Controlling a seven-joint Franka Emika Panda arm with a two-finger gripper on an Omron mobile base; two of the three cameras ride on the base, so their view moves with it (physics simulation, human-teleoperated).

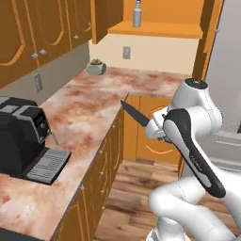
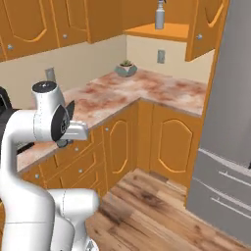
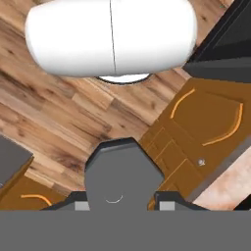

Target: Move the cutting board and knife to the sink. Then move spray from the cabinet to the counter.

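One long L of mottled marble counter [image 1: 89,117] runs from the near left to the far corner, with orange arched-panel fronts under it and a wood floor [image 2: 162,206] beside it. Above the far corner hangs the cabinet [image 1: 155,26], its wide orange shelf exposed, and on that shelf the spray [image 1: 137,13] stands upright, untouched. At the near left of the counter sits a black coffee machine [image 1: 23,136]; far along it, a small potted plant [image 1: 96,67] rests against the wall. The arm is folded back over the floor, and its end effector [image 1: 157,129] carries the knife [image 1: 134,113], whose dark pointed blade juts out toward the counter edge. In the hand view a grey handle fills the space between the two tips, so the end effector appears pinched on the knife, neither wide apart nor fully pressed together. Sink and cutting board are out of frame, so I judge the step in hand to be carrying the knife to the sink. To do it well, keep the pinch steady, hold the blade clear of the counter edge and cabinet fronts during any turn, and lower it into a basin before letting go.
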